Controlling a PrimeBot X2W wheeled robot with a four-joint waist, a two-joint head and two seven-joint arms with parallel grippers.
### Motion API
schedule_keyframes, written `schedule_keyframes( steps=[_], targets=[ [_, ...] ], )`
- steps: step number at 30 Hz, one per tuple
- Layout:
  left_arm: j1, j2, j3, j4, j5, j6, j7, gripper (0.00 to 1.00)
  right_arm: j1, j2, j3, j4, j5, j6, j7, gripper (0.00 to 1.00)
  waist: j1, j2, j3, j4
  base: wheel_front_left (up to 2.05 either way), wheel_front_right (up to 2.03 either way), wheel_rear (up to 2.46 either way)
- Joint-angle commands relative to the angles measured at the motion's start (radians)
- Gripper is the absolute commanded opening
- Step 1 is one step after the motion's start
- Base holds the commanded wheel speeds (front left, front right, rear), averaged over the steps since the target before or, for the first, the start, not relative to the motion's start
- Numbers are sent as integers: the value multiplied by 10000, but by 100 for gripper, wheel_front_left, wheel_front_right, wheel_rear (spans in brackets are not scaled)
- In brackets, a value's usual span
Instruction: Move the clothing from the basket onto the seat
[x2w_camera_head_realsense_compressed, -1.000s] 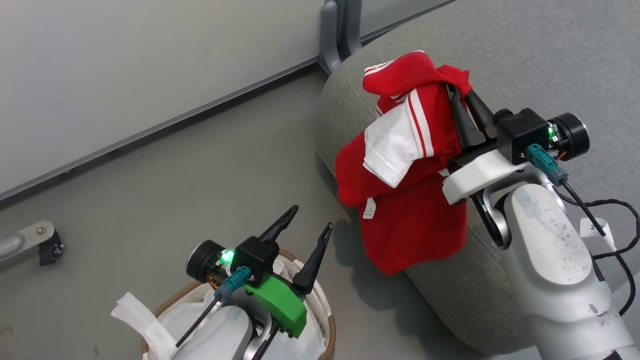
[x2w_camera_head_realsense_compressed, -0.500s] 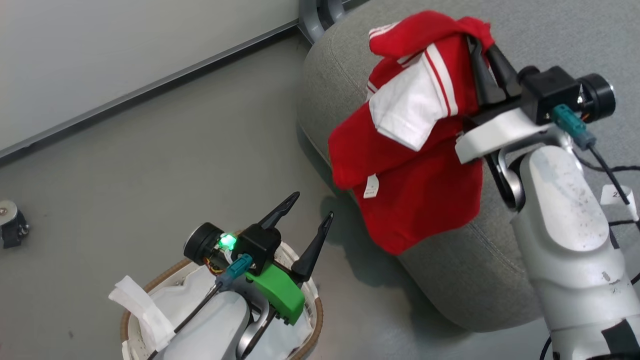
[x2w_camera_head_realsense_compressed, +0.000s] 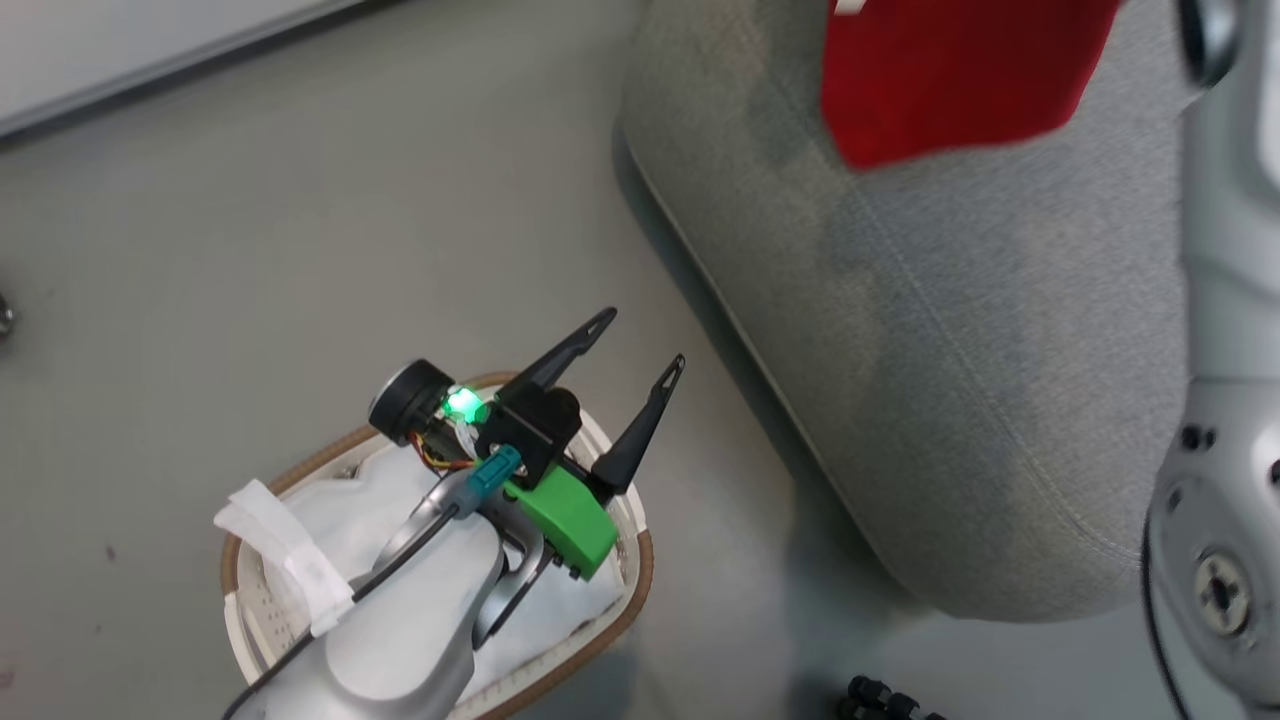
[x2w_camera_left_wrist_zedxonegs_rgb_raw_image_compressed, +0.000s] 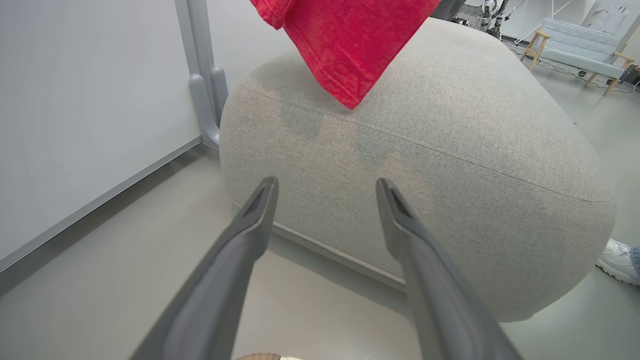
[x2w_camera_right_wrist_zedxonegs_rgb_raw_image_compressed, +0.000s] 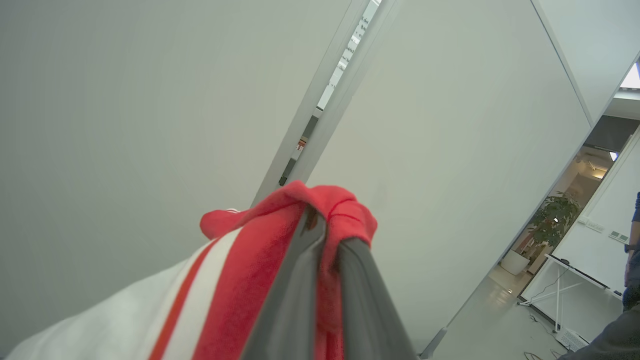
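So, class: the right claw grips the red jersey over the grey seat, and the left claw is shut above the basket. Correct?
Not quite: the left claw is open, not shut, as the left wrist view shows. Otherwise yes: the right claw grips the red jersey over the grey seat, and the left claw is above the basket.

Soft, even indoor light throughout. The head view is smeared by motion blur, worst on the clothing (x2w_camera_head_realsense_compressed: 950, 80) and the pale right forearm (x2w_camera_head_realsense_compressed: 1230, 250); a green lamp (x2w_camera_head_realsense_compressed: 462, 404) glows bright. A faint shadow edges the seat (x2w_camera_head_realsense_compressed: 950, 400) on the floor (x2w_camera_head_realsense_compressed: 300, 250). The left wrist view is sharp, stretched wide at its edges. In the right wrist view the right hand (x2w_camera_right_wrist_zedxonegs_rgb_raw_image_compressed: 325, 235) looks soft, and a ceiling light (x2w_camera_right_wrist_zedxonegs_rgb_raw_image_compressed: 631, 77) burns white.
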Motion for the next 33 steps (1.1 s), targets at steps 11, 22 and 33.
schedule_keyframes(
  steps=[11, 22, 33],
  targets=[
    [-1002, 156, 141, -240, 332, -24, -5, 100, -1365, -1589, -2437, 1057, -1189, -14, 304, 0, -1, -1, 2234, 1385, 0, 0, 0],
    [-1301, 129, 284, -357, 503, -24, -5, 100, -282, -1800, -4046, 2971, -2062, -14, -23, 0, -1, -1, 2873, 1454, 0, 0, 0],
    [-1149, 106, 591, -478, 601, 28, -5, 100, 731, -1593, -4641, 3889, -2582, -14, -418, 71, -1, -1, 2726, 1427, 0, 0, 0]
  ],
)
